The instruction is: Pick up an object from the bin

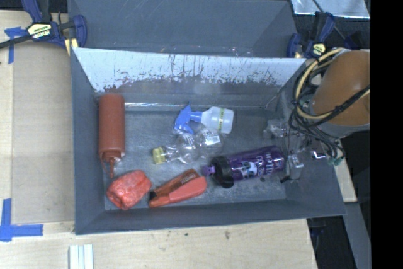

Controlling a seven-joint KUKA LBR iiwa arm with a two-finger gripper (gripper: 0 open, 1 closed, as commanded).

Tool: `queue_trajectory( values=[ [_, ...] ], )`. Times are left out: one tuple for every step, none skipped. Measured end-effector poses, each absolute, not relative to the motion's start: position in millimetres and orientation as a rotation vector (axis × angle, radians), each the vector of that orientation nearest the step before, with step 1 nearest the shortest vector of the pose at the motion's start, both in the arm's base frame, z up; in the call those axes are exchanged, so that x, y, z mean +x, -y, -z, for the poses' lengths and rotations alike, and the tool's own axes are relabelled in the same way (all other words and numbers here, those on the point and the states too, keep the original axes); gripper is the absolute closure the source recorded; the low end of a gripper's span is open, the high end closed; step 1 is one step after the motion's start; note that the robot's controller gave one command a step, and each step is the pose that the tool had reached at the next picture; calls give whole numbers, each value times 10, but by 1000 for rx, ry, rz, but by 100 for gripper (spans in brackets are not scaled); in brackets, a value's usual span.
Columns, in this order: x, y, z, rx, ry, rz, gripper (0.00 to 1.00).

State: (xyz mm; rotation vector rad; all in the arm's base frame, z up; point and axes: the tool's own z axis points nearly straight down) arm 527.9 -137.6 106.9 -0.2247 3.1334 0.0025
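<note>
The gripper point(286, 151) is low by the bin's point(189, 28) right wall, at the base end of a purple bottle point(252, 165) lying near the front edge. Whether it is open or closed cannot be told.

- I see a brown-red bottle point(111, 126) lying lengthwise on the left, nozzle toward the near side.
- Just off its nozzle lies a red crumpled lump point(129, 189).
- A red-orange hand tool point(178, 189) lies aslant just beside the lump.
- In the middle I make out a clear bottle with a yellow cap point(181, 148).
- A blue-and-white spray bottle point(206, 120) rests against it.
</note>
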Motion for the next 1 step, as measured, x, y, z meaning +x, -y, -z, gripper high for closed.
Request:
queue_trajectory(
  values=[
    [5099, 1125, -702, -185, -3133, 1, 100]
  ],
)
